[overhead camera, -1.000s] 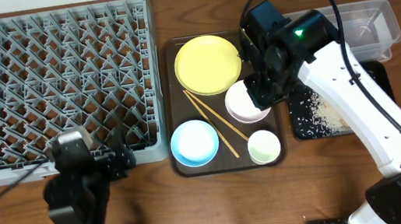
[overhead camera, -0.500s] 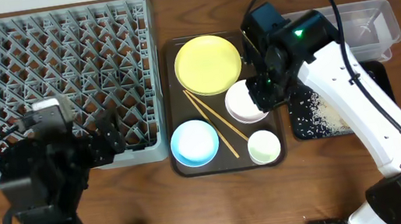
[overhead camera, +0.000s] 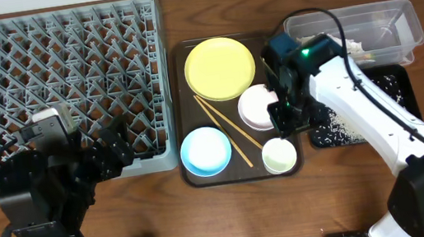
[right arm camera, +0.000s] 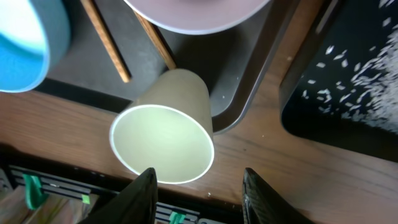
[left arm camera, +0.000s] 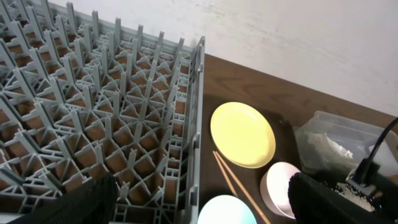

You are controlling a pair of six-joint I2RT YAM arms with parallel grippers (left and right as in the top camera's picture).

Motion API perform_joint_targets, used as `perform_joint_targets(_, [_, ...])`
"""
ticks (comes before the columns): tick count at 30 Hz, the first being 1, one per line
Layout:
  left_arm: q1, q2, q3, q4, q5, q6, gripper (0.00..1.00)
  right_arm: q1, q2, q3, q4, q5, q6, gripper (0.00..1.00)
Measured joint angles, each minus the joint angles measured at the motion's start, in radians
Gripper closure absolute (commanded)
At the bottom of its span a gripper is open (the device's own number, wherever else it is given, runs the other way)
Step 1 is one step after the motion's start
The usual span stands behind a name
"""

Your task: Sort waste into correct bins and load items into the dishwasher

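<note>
The grey dish rack [overhead camera: 65,81] fills the left of the table. On the brown serving tray [overhead camera: 180,98] lie the yellow plate [overhead camera: 220,68], white bowl [overhead camera: 255,109], light blue bowl [overhead camera: 205,151], small white cup [overhead camera: 279,156] and chopsticks [overhead camera: 224,129]. My right gripper [overhead camera: 283,122] is open and empty, just above the cup [right arm camera: 165,140], with its fingers [right arm camera: 202,199] at the cup's far side. My left gripper [overhead camera: 115,149] is open and empty over the rack's front right corner [left arm camera: 93,112]. Rice crumbs lie in the black tray [overhead camera: 337,122]. The clear tub [overhead camera: 373,25] holds crumpled white paper.
The left wrist view shows the plate [left arm camera: 242,134], white bowl [left arm camera: 277,186], blue bowl [left arm camera: 227,211], chopsticks [left arm camera: 231,179] and tub [left arm camera: 339,146]. In the right wrist view the black tray [right arm camera: 348,81] lies right of the serving tray's corner. Bare wood runs along the table front.
My left arm rose higher over the rack's front right corner. My right gripper moved from over the white bowl toward the front, to above the cup.
</note>
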Motion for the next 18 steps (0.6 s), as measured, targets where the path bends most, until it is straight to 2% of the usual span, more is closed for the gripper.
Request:
perform_joint_targets(10, [0.0, 0.0, 0.0, 0.0, 0.0, -0.003, 0.11, 0.005, 0.0, -0.155, 0.112, -0.007, 0.0, 0.56])
perform_joint_targets(18, [0.0, 0.0, 0.0, -0.002, 0.0, -0.003, 0.11, 0.037, 0.0, -0.269, 0.234, -0.009, 0.013, 0.61])
